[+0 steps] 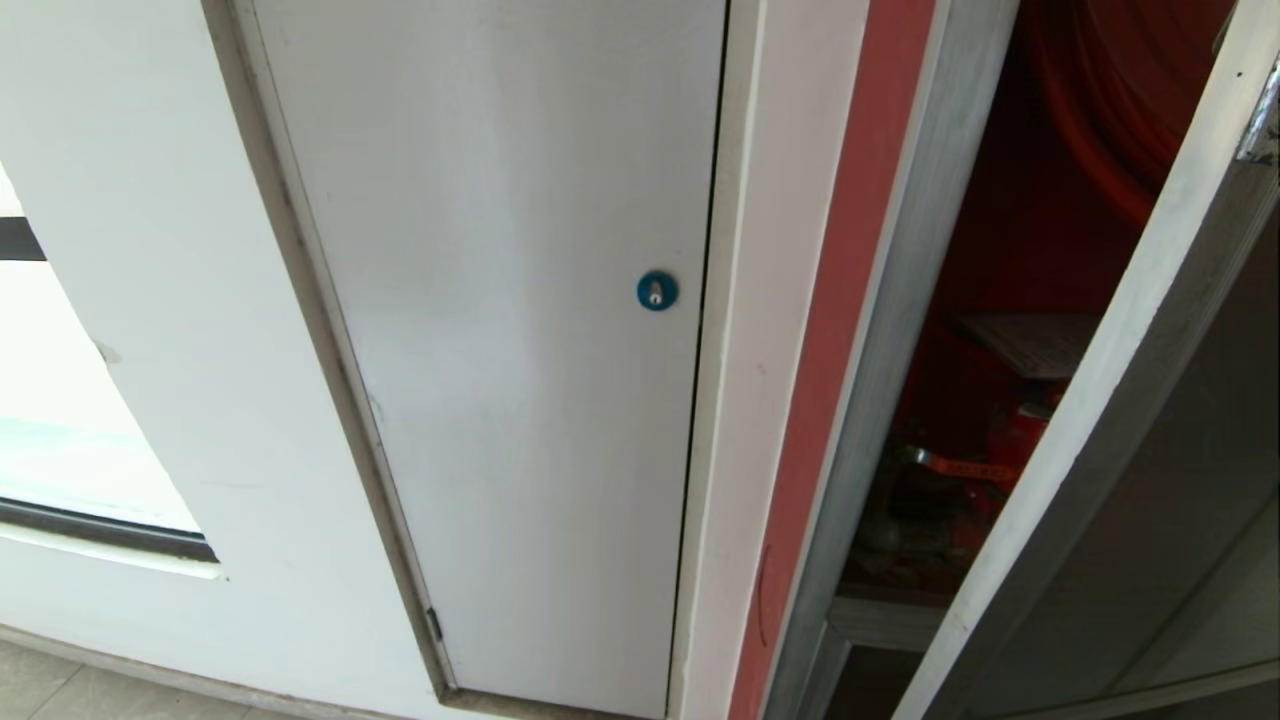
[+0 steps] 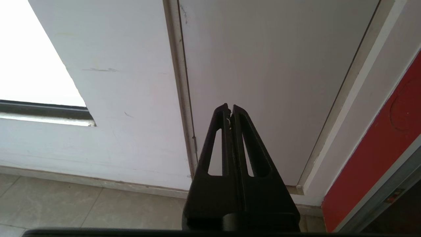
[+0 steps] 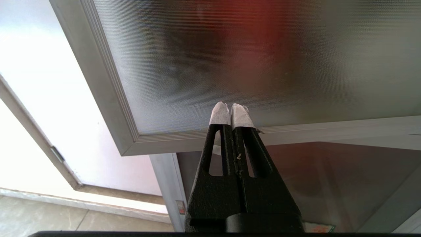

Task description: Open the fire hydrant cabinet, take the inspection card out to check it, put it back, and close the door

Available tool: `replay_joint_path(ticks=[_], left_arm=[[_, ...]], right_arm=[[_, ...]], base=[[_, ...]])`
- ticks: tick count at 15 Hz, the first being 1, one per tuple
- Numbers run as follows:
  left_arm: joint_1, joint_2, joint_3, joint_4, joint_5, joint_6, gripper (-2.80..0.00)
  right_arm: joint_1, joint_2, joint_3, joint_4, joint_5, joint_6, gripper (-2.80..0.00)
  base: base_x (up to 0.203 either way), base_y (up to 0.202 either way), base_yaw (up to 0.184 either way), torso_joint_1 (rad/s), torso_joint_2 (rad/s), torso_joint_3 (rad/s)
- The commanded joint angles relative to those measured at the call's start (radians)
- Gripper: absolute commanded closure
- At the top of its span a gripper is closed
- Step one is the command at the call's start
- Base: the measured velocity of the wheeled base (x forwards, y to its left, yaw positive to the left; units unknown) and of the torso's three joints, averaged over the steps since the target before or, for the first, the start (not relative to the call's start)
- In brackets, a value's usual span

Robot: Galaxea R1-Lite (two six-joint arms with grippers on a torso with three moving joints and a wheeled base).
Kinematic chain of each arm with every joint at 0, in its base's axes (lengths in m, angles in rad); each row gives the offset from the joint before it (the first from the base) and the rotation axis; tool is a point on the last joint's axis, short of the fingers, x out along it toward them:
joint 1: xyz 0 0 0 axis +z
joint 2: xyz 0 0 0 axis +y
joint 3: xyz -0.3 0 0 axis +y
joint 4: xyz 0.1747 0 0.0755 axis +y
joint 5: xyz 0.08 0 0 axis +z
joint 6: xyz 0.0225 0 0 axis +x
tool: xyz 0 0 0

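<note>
Currently we see the door point(image 1: 1100, 420) standing ajar at right, exposing the inspection card point(image 1: 1035, 343); left gripper point(image 2: 230, 107) and right gripper point(image 3: 232, 108) pinched together, empty.

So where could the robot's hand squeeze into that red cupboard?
Through the gap between the cabinet's silver frame and the swung-open door. It is roomiest up by the hose reel; lower down the inspection card and red valve crowd it.
</note>
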Motion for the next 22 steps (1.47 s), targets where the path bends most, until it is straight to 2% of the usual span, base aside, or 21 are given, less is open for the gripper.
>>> replay_joint_path(ticks=[1, 22], left_arm=[[0.000, 0.001, 0.000, 0.000, 0.000, 0.000, 0.00], [0.000, 0.001, 0.000, 0.000, 0.000, 0.000, 0.00]], right_arm=[[0.000, 0.002, 0.002, 0.000, 0.000, 0.001, 0.00], [0.001, 0.002, 0.002, 0.000, -0.009, 0.006, 0.00]], base=[[0.000, 0.000, 0.000, 0.000, 0.00, 0.000], [0.000, 0.000, 0.000, 0.000, 0.00, 0.000]])
